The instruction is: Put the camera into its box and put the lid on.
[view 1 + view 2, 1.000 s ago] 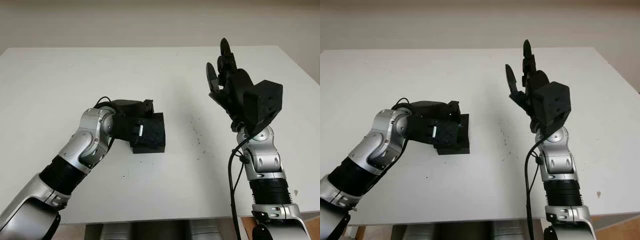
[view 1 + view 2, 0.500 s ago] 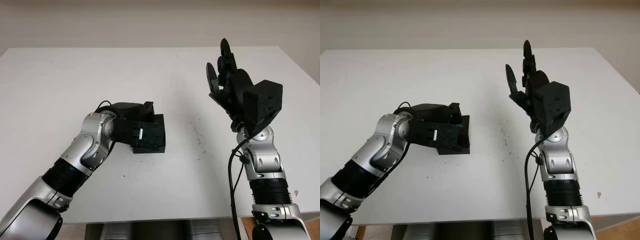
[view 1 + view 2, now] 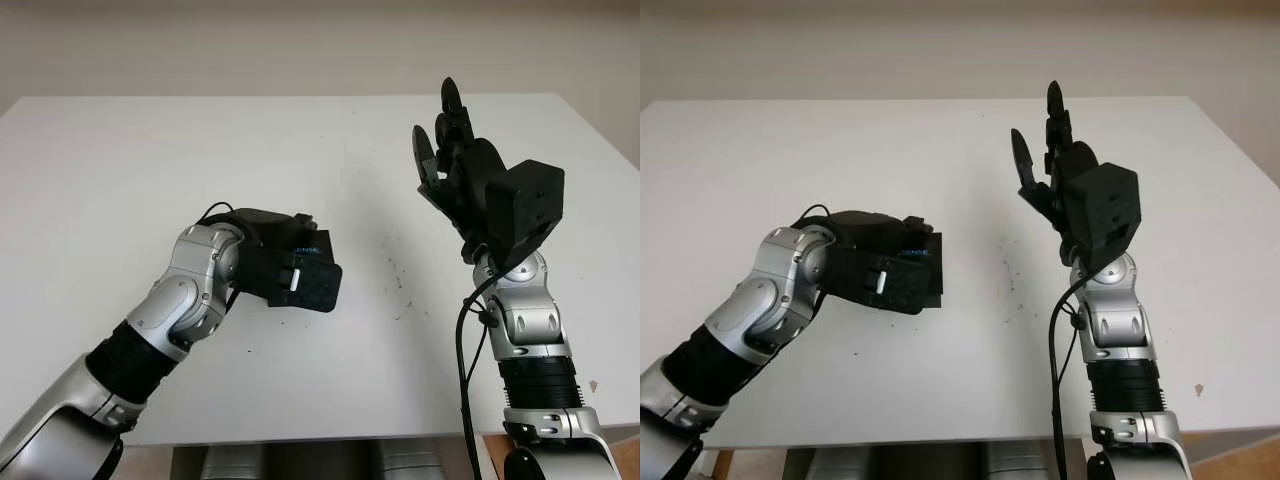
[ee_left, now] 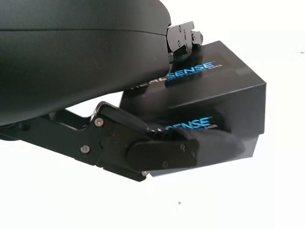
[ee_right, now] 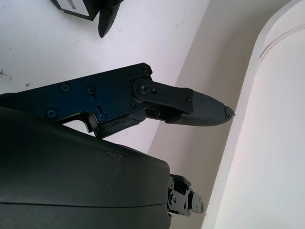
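A black box [image 3: 318,284] with blue lettering [image 4: 190,72] rests flat on the white table [image 3: 140,160], left of centre. My left hand [image 3: 298,262] is opening around it: one finger [image 4: 200,147] is at the box's side and the others [image 4: 183,34] reach over its top. A white label [image 3: 291,280] shows on my left hand. My right hand [image 3: 445,140] is open, raised well above the table's right half with its fingers pointing up. What is inside the box is hidden.
Small dark specks [image 3: 396,272] mark the table between the two arms. The table's front edge [image 3: 330,435] runs close to both forearms, and its right edge [image 3: 600,130] lies beyond my right hand.
My left hand has opened wider around the box. The right arm has stayed still.
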`<state>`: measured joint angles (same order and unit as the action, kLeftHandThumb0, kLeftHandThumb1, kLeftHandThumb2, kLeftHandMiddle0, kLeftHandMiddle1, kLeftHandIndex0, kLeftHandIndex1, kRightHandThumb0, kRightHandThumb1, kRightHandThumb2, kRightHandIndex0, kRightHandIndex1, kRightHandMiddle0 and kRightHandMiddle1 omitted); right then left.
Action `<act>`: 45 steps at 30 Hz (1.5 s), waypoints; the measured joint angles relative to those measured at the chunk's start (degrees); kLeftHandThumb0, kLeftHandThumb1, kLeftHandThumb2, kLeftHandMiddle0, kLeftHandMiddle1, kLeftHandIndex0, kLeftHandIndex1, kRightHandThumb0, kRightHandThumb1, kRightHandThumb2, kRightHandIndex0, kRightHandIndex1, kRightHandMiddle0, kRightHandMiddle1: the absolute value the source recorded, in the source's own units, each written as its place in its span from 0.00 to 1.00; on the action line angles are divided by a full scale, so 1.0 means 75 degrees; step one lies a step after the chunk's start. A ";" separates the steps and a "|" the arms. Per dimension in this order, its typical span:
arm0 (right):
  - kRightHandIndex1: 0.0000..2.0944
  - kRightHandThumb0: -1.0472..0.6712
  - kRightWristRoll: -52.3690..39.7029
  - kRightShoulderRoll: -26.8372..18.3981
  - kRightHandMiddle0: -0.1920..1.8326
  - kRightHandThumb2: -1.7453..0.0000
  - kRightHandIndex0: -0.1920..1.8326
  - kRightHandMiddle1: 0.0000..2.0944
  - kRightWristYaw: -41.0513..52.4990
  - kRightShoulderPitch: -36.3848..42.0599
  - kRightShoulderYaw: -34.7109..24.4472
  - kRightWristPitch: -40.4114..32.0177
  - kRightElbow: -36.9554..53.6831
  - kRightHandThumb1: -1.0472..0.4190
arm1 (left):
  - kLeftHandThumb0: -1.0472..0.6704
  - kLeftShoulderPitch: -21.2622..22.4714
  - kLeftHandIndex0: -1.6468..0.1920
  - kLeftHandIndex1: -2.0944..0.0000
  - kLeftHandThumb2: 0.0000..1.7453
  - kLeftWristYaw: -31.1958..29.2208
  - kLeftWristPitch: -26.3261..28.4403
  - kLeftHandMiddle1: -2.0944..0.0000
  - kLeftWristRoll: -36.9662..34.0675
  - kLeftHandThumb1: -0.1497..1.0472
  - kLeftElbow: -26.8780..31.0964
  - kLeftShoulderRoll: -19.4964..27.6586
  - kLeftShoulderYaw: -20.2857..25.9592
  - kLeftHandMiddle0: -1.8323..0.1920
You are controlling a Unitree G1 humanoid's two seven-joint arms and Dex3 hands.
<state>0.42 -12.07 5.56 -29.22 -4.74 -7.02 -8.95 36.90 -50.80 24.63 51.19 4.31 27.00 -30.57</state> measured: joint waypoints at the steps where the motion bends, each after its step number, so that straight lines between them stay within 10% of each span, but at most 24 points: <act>1: 0.03 0.20 0.0001 -0.0001 0.01 0.66 0.01 0.03 0.0003 -0.0002 0.0000 0.0002 -0.0001 0.00 | 0.17 -0.0035 1.00 1.00 0.34 -0.0083 0.0041 1.00 0.0000 1.00 0.0107 0.0012 0.0015 1.00; 21: 0.03 0.21 -0.0061 -0.0027 0.01 0.66 0.01 0.03 0.0086 -0.0067 -0.0020 0.0072 -0.0067 0.00 | 0.16 -0.1029 1.00 1.00 0.36 -0.0886 -0.0144 1.00 -0.0376 1.00 0.2056 0.0604 0.0694 1.00; 30: 0.02 0.22 -0.0185 -0.0034 0.01 0.67 0.01 0.03 0.0222 -0.0069 -0.0026 -0.0053 -0.0062 0.00 | 0.13 -0.2235 1.00 1.00 0.40 0.0384 -0.0545 1.00 -0.0710 1.00 0.2376 0.0659 0.1298 1.00; 45: 0.02 0.24 -0.0346 -0.0029 0.01 0.65 0.00 0.01 0.0430 -0.0026 -0.0036 0.0092 -0.0076 0.00 | 0.11 -0.2042 1.00 1.00 0.40 0.3535 -0.1408 1.00 -0.1454 1.00 -0.0860 -0.0525 0.1448 1.00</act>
<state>-2.17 -12.29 8.78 -29.42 -5.01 -6.33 -9.52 21.59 -24.28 14.07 40.29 -2.14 23.07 -19.71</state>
